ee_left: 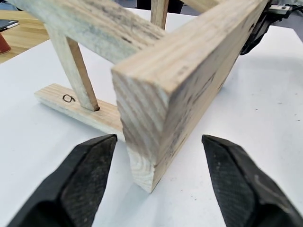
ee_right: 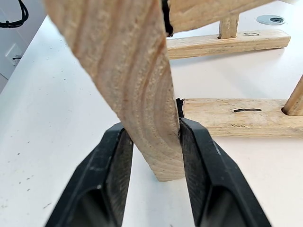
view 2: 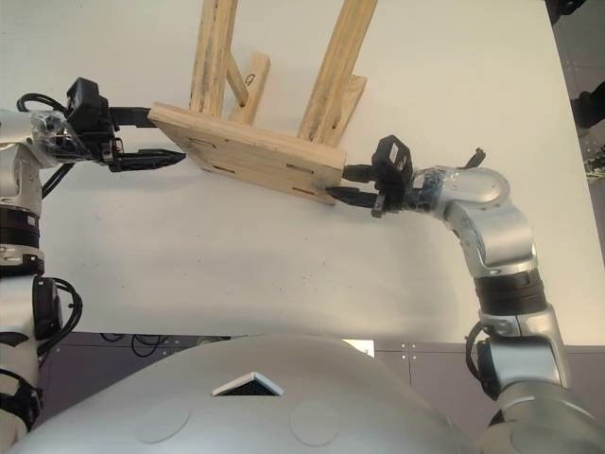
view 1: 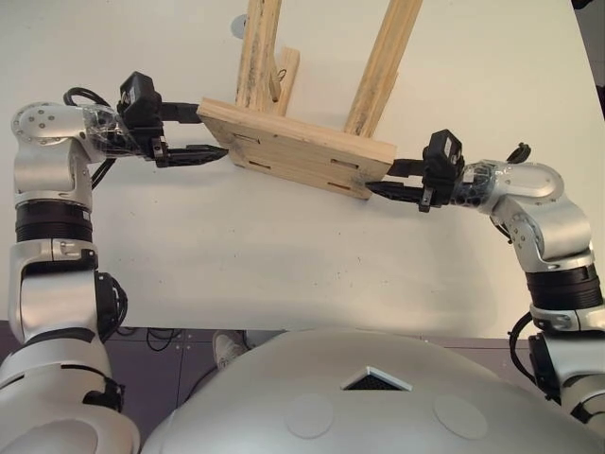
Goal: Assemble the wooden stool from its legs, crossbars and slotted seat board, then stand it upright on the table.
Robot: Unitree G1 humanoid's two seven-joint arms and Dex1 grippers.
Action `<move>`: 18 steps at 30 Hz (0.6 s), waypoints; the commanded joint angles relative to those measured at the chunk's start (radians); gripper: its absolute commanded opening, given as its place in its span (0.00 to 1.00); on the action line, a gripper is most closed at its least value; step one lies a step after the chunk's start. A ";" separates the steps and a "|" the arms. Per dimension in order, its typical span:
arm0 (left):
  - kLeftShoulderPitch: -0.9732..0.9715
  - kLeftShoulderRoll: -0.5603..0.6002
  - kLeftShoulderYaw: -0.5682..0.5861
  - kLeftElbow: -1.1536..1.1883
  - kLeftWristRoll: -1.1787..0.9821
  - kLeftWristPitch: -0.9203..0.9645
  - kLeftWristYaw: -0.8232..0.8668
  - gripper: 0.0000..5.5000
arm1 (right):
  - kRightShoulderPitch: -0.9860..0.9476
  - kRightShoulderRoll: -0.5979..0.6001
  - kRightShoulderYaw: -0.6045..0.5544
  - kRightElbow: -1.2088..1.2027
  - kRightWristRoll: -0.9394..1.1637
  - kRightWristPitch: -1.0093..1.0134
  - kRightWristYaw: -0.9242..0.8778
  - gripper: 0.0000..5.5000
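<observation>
R claw [ee_right: 152, 130] tight on seat board [view 1: 298, 149]; pen mark [ee_left: 68, 98] on leg [ee_left: 106, 120].

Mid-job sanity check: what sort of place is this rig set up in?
Probably a lab or office test bench, not a home. The stool lies on a plain white table with what looks like a round cable grommet in its top, and loose cables trail on the floor below its near edge.

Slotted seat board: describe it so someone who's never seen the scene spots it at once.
On the white table a wooden stool lies tipped over, its legs pointing away from the robot. The seat board is the wide slab at its near end, between the left gripper and right gripper. Unlike the narrow legs, it is broad, with rectangular slots in its face.
</observation>
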 commanded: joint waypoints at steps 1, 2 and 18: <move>0.009 -0.024 -0.006 -0.035 -0.016 0.026 0.002 0.48 | -0.064 -0.034 -0.011 0.095 -0.004 -0.038 0.082 0.26; 0.013 -0.034 -0.006 -0.042 -0.020 0.030 0.006 0.47 | -0.074 -0.041 -0.013 0.112 0.000 -0.044 0.111 0.26; 0.152 -0.031 0.125 -0.588 -0.363 0.689 0.240 0.30 | -0.294 -0.141 -0.089 0.083 0.344 0.592 0.310 0.26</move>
